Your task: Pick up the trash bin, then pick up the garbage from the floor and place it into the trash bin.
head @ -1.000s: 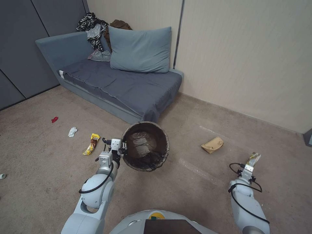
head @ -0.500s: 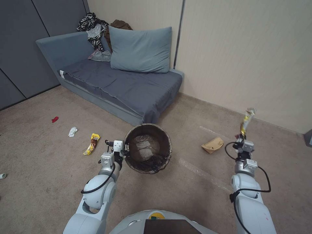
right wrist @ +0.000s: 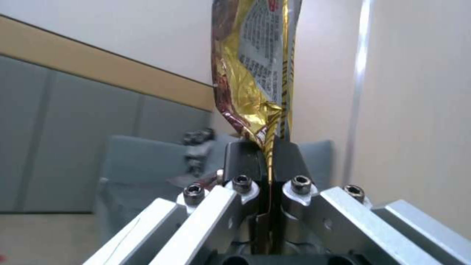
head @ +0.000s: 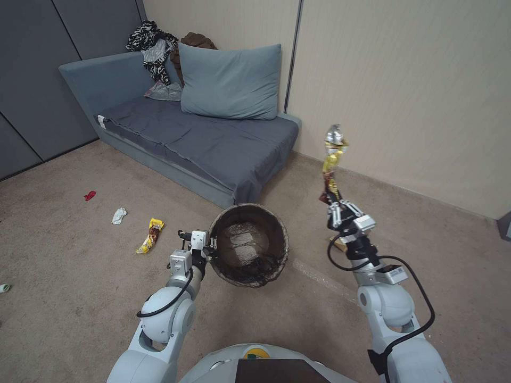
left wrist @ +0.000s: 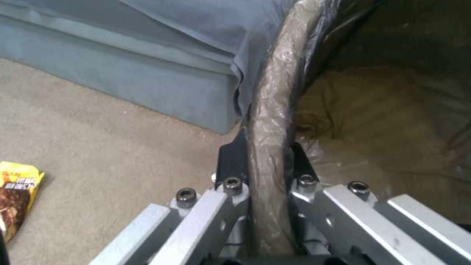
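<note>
The trash bin (head: pixel 250 207), lined with a dark bag, hangs tilted above the carpet with its mouth facing me. My left gripper (head: pixel 210 248) is shut on its near-left rim. The left wrist view shows the fingers (left wrist: pixel 234 154) clamping the bag-covered rim (left wrist: pixel 272 110). My right gripper (head: pixel 337 208) is raised to the right of the bin and higher than it. It is shut on the lower end of a yellow snack wrapper (head: pixel 332 154), which stands upright above the gripper (right wrist: pixel 267 154) as a wrapper (right wrist: pixel 250 70). More garbage lies on the floor at left: a yellow wrapper (head: pixel 151 235), a white tissue (head: pixel 118 215) and a red scrap (head: pixel 89 196).
A blue-grey sofa (head: pixel 202 138) with a pillow (head: pixel 230 82) and a heap of clothes (head: pixel 154 48) stands behind the bin against the beige wall (head: pixel 404 96). Dark panels (head: pixel 32 80) close off the left. A brown paper bag (head: pixel 334 244) peeks out behind my right wrist.
My right arm has lifted the yellow wrapper off the floor and swung it up and left toward the bin. The bin has shifted slightly to the right in my left gripper.
</note>
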`<state>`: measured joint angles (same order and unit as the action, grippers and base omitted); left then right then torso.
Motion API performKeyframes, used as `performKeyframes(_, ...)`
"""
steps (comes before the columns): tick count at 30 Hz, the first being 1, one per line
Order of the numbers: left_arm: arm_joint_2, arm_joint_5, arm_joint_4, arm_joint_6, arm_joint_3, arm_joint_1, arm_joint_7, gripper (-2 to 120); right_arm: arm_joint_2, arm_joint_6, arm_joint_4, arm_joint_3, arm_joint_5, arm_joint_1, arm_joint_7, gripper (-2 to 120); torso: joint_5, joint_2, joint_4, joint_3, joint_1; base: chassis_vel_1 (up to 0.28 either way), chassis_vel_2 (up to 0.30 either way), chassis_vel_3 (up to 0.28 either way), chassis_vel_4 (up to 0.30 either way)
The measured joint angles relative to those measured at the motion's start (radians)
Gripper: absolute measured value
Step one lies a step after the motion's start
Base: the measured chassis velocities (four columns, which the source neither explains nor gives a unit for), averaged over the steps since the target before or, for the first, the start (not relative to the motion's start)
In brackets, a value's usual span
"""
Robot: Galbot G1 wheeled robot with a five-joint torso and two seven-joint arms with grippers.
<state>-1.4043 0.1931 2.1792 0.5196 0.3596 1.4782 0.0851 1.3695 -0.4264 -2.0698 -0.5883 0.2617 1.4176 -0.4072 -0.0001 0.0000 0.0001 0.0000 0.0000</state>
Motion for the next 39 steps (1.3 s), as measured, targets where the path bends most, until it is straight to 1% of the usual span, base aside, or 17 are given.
performKeyframes(3, 0.002, 0.000, 0.000, 0.002, -0.005, -0.003, 0.000, 3, -0.017, 0.036, -0.029, 0.086, -0.017, -0.002, 0.010, 0, 0.0000, 0.000, -0.0001, 0.000, 0.000, 0.000, 0.000, 0.000, 0.000)
performKeyframes(5, 0.002, 0.000, 0.000, 0.002, -0.006, -0.004, 0.000, 3, -0.019, 0.041, -0.031, 0.100, -0.019, -0.002, 0.013, 0, -0.0001, 0.000, -0.0001, 0.000, 0.000, 0.000, 0.000, 0.000, 0.000)
performKeyframes(6, 0.002, 0.000, 0.000, 0.002, -0.008, -0.005, 0.000, 3, -0.023, 0.048, -0.033, 0.123, -0.025, -0.003, 0.016, 0, 0.0000, 0.000, 0.0000, 0.000, 0.000, 0.000, 0.000, 0.000, 0.000)
performKeyframes(8, 0.001, 0.000, 0.000, 0.003, -0.012, -0.007, 0.001, 3, -0.035, 0.066, -0.031, 0.210, -0.057, -0.004, 0.030, 0, 0.0001, 0.000, 0.0000, 0.000, 0.000, 0.000, 0.000, 0.000, 0.000)
performKeyframes(9, 0.001, 0.000, 0.000, 0.003, -0.012, -0.007, 0.001, 3, -0.035, 0.066, -0.031, 0.210, -0.057, -0.004, 0.030, 0, 0.0001, 0.000, 0.0000, 0.000, 0.000, 0.000, 0.000, 0.000, 0.000)
performKeyframes(11, 0.001, 0.000, 0.000, 0.003, -0.014, -0.008, 0.001, 3, -0.039, 0.073, -0.019, 0.258, -0.084, -0.003, 0.035, 0, 0.0000, 0.000, -0.0001, 0.000, 0.000, 0.000, 0.000, 0.000, 0.000)
performKeyframes(12, 0.001, 0.000, 0.000, 0.003, -0.014, -0.008, 0.001, 3, -0.039, 0.073, -0.019, 0.258, -0.084, -0.003, 0.035, 0, 0.0000, 0.000, -0.0001, 0.000, 0.000, 0.000, 0.000, 0.000, 0.000)
performKeyframes(15, -0.001, -0.001, 0.000, 0.005, -0.014, -0.011, 0.002, 3, -0.035, 0.071, 0.025, 0.323, -0.131, 0.008, 0.037, 0, 0.0001, 0.000, -0.0001, 0.000, 0.000, 0.000, 0.000, 0.000, 0.000)
performKeyframes(22, -0.003, -0.001, -0.003, 0.006, -0.014, -0.014, 0.002, 3, -0.028, 0.051, 0.070, 0.362, -0.168, 0.033, 0.036, 0, 0.0000, 0.000, -0.0001, 0.000, 0.000, 0.000, 0.000, 0.000, 0.000)
performKeyframes(31, -0.006, -0.001, -0.006, 0.006, -0.017, -0.016, 0.002, 3, -0.028, 0.020, 0.113, 0.368, -0.193, 0.064, 0.035, 0, 0.0000, 0.000, -0.0002, 0.000, 0.000, 0.000, 0.000, 0.000, 0.000)
performKeyframes(34, -0.006, 0.000, -0.006, 0.007, -0.017, -0.018, 0.003, 3, -0.027, -0.003, 0.150, 0.370, -0.209, 0.074, 0.036, 0, 0.0001, 0.000, -0.0002, 0.000, 0.000, 0.000, 0.000, 0.000, 0.000)
performKeyframes(39, -0.006, 0.002, -0.006, 0.008, -0.014, -0.019, 0.003, 3, -0.027, -0.017, 0.177, 0.369, -0.217, 0.078, 0.036, 0, 0.0001, 0.000, -0.0001, 0.000, 0.000, 0.000, 0.000, 0.000, 0.000)
